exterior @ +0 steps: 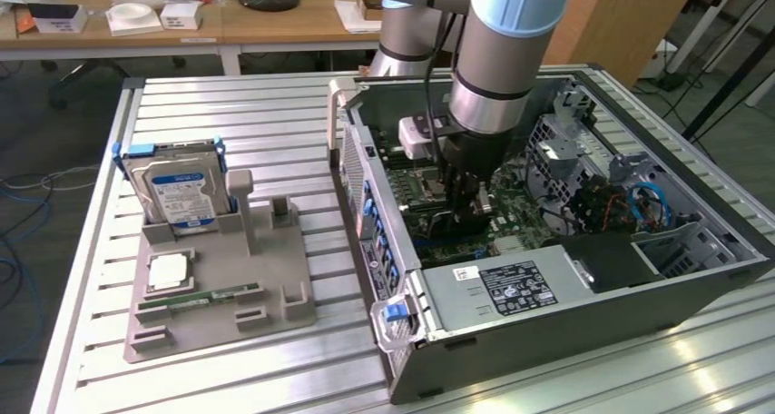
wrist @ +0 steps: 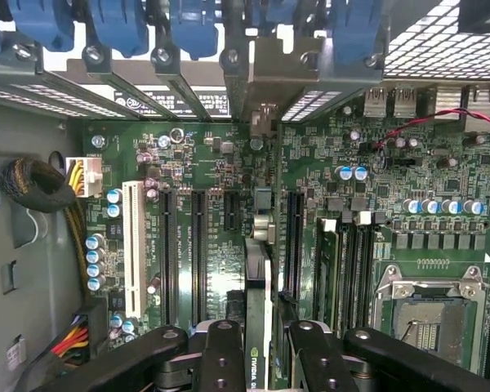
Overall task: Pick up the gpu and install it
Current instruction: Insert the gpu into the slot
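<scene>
Pincer partly closed, gripping gpu edge-on between both fingers, inside open computer case on bench. Card held upright just above green motherboard, among its expansion slots.

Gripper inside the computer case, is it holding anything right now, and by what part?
The gripper holds the gpu edge-on between its fingers, gripped by its upper edge, above the motherboard slots.
</scene>
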You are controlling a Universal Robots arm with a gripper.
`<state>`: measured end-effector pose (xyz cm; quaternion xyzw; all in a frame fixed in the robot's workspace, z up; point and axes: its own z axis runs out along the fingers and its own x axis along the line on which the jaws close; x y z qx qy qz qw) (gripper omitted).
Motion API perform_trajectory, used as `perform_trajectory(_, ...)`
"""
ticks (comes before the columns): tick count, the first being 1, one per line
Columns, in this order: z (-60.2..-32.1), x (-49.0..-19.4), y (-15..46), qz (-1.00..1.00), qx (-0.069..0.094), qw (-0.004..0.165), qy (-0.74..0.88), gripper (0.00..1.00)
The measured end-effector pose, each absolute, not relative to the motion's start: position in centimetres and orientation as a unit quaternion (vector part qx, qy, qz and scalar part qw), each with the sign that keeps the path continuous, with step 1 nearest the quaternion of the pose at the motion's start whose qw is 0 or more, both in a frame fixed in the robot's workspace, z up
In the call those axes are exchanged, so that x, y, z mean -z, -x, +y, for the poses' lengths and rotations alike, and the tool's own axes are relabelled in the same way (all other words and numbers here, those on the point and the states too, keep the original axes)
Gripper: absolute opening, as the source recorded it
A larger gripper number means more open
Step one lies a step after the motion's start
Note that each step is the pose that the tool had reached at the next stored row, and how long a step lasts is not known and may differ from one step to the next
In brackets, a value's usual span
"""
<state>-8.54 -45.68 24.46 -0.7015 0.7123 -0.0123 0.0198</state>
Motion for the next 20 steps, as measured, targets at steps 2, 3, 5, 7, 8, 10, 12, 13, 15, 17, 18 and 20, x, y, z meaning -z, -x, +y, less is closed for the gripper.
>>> perform_trajectory(2,-45.7,-24.4,8.6,0.713,0.011,0.020,0.701,0.27)
perform_trajectory(3,-45.7,-24.4,8.6,0.713,0.012,0.020,0.701,0.33)
perform_trajectory(5,-45.7,-24.5,8.5,0.712,0.012,0.020,0.701,0.33)
perform_trajectory(7,-45.7,-24.5,8.5,0.712,0.012,0.020,0.701,0.39)
perform_trajectory(8,-45.7,-24.5,8.5,0.712,0.012,0.020,0.701,0.39)
perform_trajectory(10,-45.7,-24.7,8.5,0.712,0.012,0.020,0.701,0.39)
perform_trajectory(12,-45.7,-25.2,8.5,0.712,0.012,0.020,0.701,0.39)
perform_trajectory(13,-45.7,-25.5,8.5,0.712,0.012,0.020,0.701,0.39)
perform_trajectory(15,-45.7,-26.1,8.5,0.712,0.012,0.020,0.701,0.39)
perform_trajectory(17,-45.7,-26.7,8.5,0.712,0.012,0.020,0.701,0.39)
perform_trajectory(18,-45.7,-27.0,8.5,0.712,0.012,0.020,0.701,0.39)
perform_trajectory(20,-45.7,-27.4,8.5,0.712,0.012,0.020,0.701,0.39)
